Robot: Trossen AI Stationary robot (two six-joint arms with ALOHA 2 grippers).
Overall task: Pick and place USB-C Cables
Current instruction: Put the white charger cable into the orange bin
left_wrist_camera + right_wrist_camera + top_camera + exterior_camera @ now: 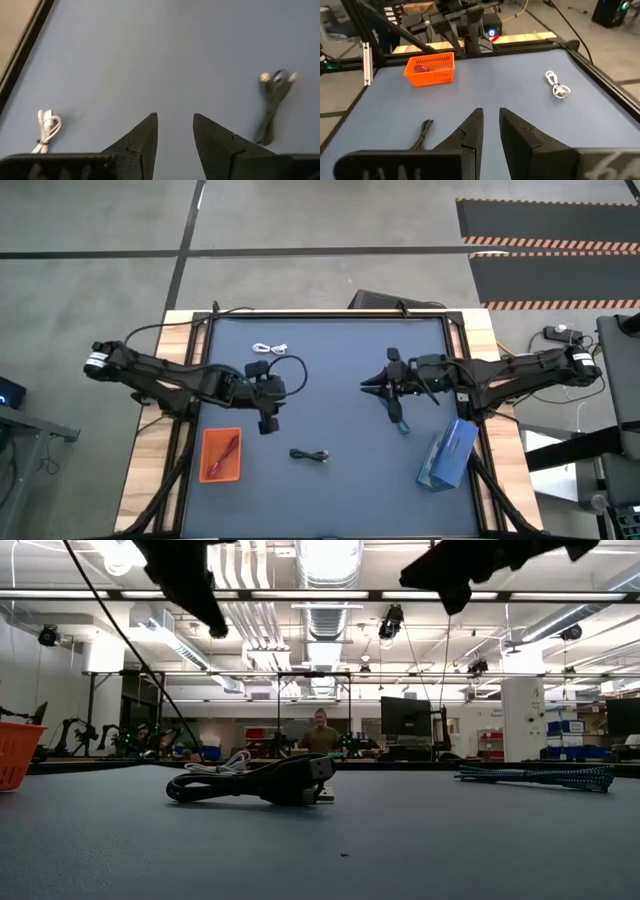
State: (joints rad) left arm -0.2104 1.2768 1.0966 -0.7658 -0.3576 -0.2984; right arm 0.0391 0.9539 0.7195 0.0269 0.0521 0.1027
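Four cables on the dark blue tabletop (330, 370). White cable (270, 349) lying toward the far edge, left of centre, loosely coiled, well apart from everything else. Black cable (310, 456) bundled near the near edge, about midway between the left and right edges, metal plugs showing at one end. Teal-blue cable (401, 423) stretched out flat right of centre, just below the right gripper, no contact visible. Magenta-pink cable (224, 450) inside the orange tray (207, 472), close to the near left corner; tray walls ribbed with open slots.

Flat blue box (447, 453) lying tilted near the near right corner, just beside the teal-blue cable's end. No brand, label or writing readable on box, tray or cables.

Left gripper (267, 418) hovering above the table left of centre, between white cable and tray, fingers (145, 137) parted by a narrow gap, holding nothing. Right gripper (370, 384) hovering right of centre, pointing toward the table's middle, fingers (470, 131) likewise a narrow gap apart and empty.

Beyond the far edge, a workshop room with ceiling strip lights, monitors and a person (320, 737) standing far back.
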